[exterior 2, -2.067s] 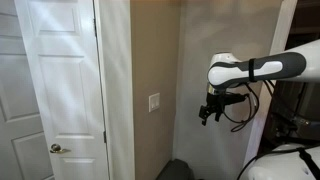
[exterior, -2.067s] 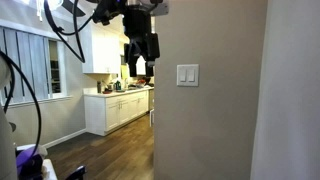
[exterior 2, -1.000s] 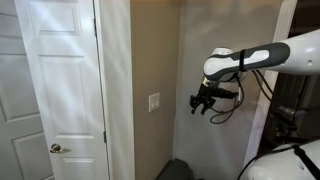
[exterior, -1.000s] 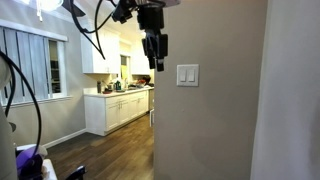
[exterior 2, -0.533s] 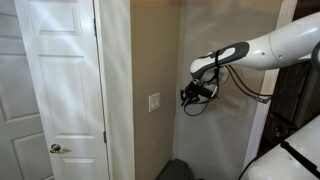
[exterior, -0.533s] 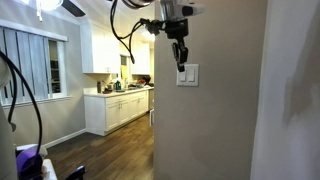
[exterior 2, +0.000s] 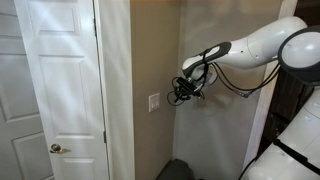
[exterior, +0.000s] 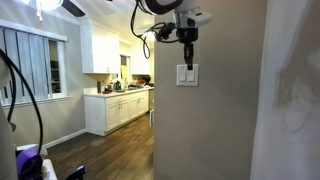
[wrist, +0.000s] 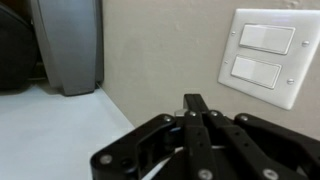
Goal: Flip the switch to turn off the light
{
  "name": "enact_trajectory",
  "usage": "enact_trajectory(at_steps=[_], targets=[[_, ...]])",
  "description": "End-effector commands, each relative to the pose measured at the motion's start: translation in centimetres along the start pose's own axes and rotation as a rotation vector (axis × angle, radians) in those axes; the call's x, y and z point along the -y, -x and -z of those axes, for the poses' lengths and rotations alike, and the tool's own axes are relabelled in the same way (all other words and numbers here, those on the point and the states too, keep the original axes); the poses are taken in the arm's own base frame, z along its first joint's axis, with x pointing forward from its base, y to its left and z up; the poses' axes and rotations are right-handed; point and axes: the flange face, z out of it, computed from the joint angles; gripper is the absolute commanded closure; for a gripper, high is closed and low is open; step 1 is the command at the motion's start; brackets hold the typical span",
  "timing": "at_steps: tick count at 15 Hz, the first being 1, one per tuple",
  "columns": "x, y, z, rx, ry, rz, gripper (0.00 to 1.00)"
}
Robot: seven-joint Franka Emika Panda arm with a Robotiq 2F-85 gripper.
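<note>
We see the robot's claw (exterior: 188,58) up by the tan wall (exterior: 215,130), right at the light switch (exterior: 187,75). The switch sits on a white plate in the wall, near the wall's left corner. In an exterior view, the claw hangs down from above and its tip covers the top of the plate.

In an exterior view from the side, the claw (exterior 2: 180,92) is just right of the switch (exterior 2: 154,102) and a bit higher. The white arm (exterior 2: 250,45) reaches in from the far right. A white door (exterior 2: 60,80) stands shut to the left, with a round knob (exterior 2: 56,148) low on it.

In the wrist view, the claw (wrist: 195,104) looks clenched, with its two fingers pressed into one dark tip. The switch (wrist: 265,55) is up and to the right of that tip, very near. It has two flat white buttons, one above the other. The claw does not touch the switch.

Far off on the left, we see white kitchen cupboards (exterior: 118,110) and a brown wood floor (exterior: 110,155).
</note>
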Motion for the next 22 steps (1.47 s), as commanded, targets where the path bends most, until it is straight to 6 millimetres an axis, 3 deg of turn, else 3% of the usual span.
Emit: enact_trajectory(at_steps=[1, 11, 18, 22], targets=[[1.7, 0.3, -1.9, -0.015, -0.069, -0.185, 1.0], [3.3, 1.4, -5.9, -0.16, -0.291, -0.549, 1.0], [3.1, 2.4, -9.2, -0.173, -0.28, -0.581, 1.0], [4.0, 2.9, -10.7, -0.152, -0.284, -0.596, 1.0]])
